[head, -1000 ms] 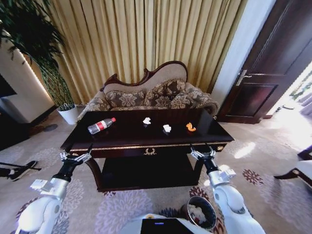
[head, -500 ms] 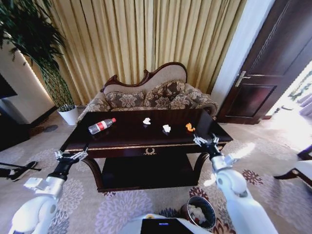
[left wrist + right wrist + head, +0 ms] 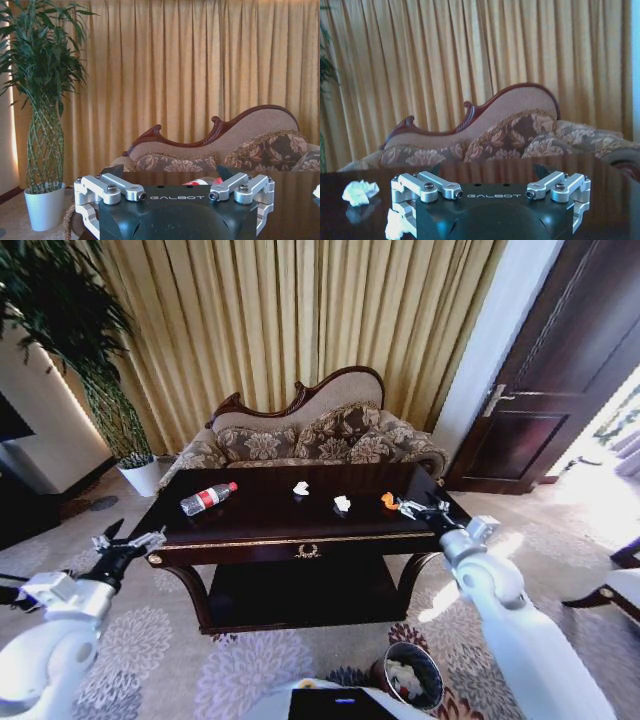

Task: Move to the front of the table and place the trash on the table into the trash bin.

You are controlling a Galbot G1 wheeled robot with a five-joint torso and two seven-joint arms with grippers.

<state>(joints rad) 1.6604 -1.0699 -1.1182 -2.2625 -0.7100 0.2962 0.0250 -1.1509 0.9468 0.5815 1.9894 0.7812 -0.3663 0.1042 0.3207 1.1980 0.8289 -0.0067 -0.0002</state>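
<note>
Near the tabletop's right front corner, the right gripper (image 3: 412,506) is held with jaws apart just beside the orange scrap (image 3: 389,501), which could be nudged off the table (image 3: 300,530). The left gripper (image 3: 128,542), spread, hangs off the left corner; the bottle (image 3: 208,497) could roll.

Gold curtains (image 3: 300,330) behind floral sofa (image 3: 310,435), dark door (image 3: 570,370) right, patterned carpet (image 3: 250,660).

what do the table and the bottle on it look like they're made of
The table looks like dark wood with a glossy lacquer: its top mirrors the scraps, and gold trim lines the front. The bottle looks like clear thin plastic, see-through, with a red label and cap.
</note>
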